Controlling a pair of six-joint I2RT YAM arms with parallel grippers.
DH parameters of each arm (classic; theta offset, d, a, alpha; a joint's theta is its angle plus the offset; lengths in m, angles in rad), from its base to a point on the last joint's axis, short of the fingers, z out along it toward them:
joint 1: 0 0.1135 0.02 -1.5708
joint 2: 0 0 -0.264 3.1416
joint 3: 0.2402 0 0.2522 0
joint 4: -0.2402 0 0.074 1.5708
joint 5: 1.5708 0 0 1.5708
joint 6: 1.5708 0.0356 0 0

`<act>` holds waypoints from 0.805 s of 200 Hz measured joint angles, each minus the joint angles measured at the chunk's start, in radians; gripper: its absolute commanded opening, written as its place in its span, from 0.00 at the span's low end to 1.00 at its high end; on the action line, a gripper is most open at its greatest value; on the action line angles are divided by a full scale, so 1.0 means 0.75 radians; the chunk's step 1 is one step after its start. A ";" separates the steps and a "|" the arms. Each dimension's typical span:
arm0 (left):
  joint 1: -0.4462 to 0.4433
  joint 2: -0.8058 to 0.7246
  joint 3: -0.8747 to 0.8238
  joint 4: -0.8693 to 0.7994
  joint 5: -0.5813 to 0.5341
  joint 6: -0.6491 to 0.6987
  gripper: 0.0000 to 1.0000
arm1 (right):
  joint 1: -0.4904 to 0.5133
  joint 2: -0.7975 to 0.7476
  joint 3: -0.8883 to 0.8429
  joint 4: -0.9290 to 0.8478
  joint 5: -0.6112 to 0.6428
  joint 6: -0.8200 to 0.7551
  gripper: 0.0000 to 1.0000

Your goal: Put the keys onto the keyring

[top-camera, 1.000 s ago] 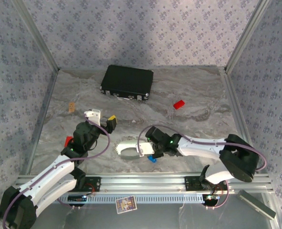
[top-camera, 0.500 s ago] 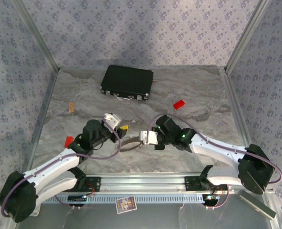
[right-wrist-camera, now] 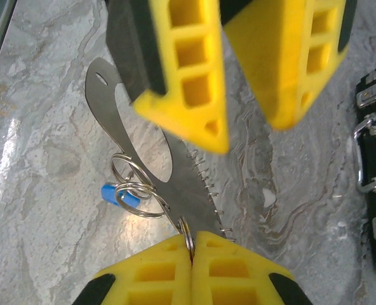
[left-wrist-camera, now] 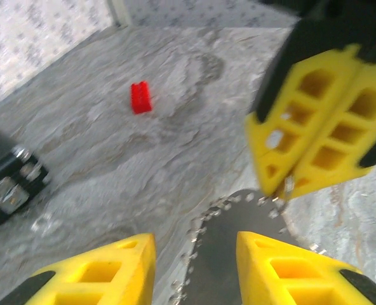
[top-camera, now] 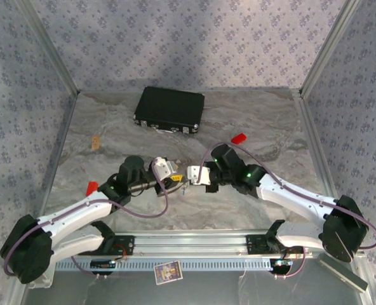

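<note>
My right gripper point(right-wrist-camera: 191, 238) point(top-camera: 189, 176) is shut on a thin silver keyring point(right-wrist-camera: 187, 230). A flat grey metal plate with a toothed edge point(right-wrist-camera: 194, 178) point(left-wrist-camera: 232, 254) hangs from it above the table. Two more wire rings point(right-wrist-camera: 134, 184) dangle beside the plate. A key with a blue plastic head point(right-wrist-camera: 115, 196) sits at those rings. My left gripper point(left-wrist-camera: 194, 244) point(top-camera: 175, 181) faces the right one, its yellow fingers apart and astride the plate's toothed edge. The plate lies against one finger, with a gap to the other.
A black case point(top-camera: 169, 109) point(left-wrist-camera: 7, 184) lies at the back of the table. One red block point(top-camera: 239, 138) point(left-wrist-camera: 140, 97) rests right of centre and another point(top-camera: 91, 187) by the left arm. Patterned walls enclose three sides.
Both grippers have come together at mid-table. The right one lifted the plate and rings off the surface. The left swung right onto the plate and its fingers narrowed.
</note>
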 measured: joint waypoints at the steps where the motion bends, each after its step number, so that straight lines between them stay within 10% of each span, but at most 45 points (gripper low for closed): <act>1: -0.001 0.002 0.002 0.000 0.003 0.002 0.35 | 0.000 0.000 0.002 -0.001 -0.001 -0.001 0.00; 161: -0.025 0.095 0.056 -0.069 0.145 0.100 0.22 | 0.042 0.052 0.081 -0.064 0.121 -0.036 0.00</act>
